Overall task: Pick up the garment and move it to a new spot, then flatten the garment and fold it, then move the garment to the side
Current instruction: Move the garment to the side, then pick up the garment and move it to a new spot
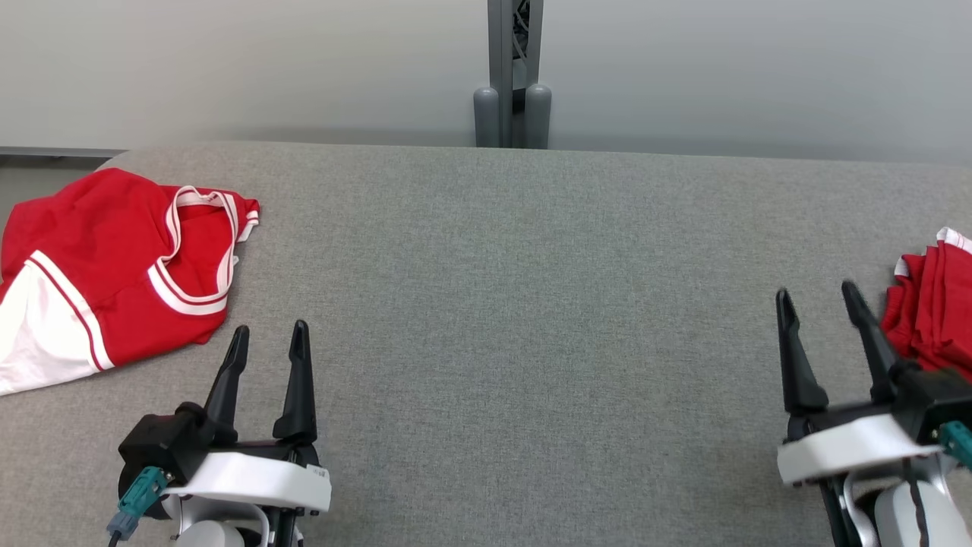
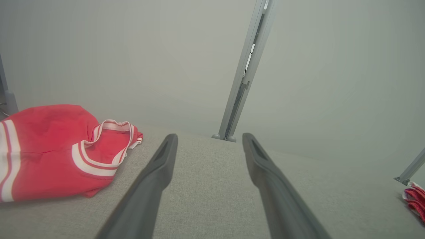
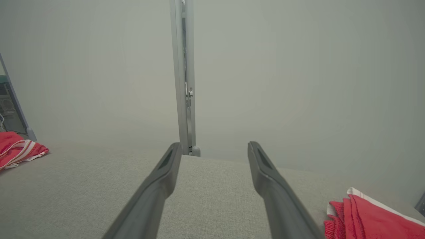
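Observation:
A crumpled red garment (image 1: 99,258) with white stripes and a white panel lies at the table's far left edge; it also shows in the left wrist view (image 2: 49,156) and the right wrist view (image 3: 16,149). My left gripper (image 1: 271,328) stands open just right of and nearer than it, not touching, nothing between its fingers (image 2: 209,136). My right gripper (image 1: 815,291) is open too (image 3: 214,144), empty, close beside a folded red and white garment (image 1: 934,304) at the right edge.
The grey fabric table (image 1: 516,304) stretches wide between both arms. A grey post (image 1: 512,76) rises behind its far edge against a pale wall. The folded garment (image 3: 365,219) lies just right of my right fingers, and shows far off in the left wrist view (image 2: 415,199).

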Robot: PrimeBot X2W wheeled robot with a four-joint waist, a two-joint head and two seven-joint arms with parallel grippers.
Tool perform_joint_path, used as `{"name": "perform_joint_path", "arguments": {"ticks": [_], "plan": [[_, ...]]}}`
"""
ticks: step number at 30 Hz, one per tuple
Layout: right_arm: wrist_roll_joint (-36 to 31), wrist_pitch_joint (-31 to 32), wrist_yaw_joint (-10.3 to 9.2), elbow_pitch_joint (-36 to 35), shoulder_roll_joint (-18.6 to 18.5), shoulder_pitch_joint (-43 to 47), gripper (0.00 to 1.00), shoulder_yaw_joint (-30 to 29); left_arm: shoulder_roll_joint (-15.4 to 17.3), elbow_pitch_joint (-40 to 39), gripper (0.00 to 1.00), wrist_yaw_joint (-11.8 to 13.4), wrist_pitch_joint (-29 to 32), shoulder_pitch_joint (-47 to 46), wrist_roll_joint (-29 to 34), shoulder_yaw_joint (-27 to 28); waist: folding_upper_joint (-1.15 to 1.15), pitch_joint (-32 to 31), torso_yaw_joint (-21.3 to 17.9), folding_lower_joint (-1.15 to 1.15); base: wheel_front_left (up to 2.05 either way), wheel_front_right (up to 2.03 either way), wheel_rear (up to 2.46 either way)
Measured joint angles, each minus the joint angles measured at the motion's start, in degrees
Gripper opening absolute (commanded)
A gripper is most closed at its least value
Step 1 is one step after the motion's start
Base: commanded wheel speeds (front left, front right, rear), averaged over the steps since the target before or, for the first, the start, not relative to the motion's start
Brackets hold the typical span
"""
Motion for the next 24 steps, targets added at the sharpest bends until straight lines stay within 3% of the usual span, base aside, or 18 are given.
{"name": "perform_joint_path", "arguments": {"ticks": [6, 16, 24], "plan": [[1.5, -0.7, 0.00, 3.7, 0.1, 4.6, 1.00, 0.2, 0.0, 1.2, 1.00, -0.3, 0.0, 1.3, -0.4, -0.2, 0.00, -1.2, -0.1, 0.00, 0.00, 0.00, 0.00], [1.7, -0.7, 0.00, 2.6, 0.1, 4.9, 1.00, -0.4, 0.0, 2.1, 1.00, -0.4, 0.0, 2.1, -0.4, -0.5, 0.00, -1.8, -0.4, 0.00, 0.00, 0.00, 0.00], [1.8, -0.7, 0.00, 2.1, 0.1, 5.5, 1.00, -0.4, 0.0, 2.0, 1.00, -0.7, 0.0, 2.1, -0.5, -1.4, 0.00, -1.9, 2.2, 0.00, 0.00, 0.00, 0.00]]}}
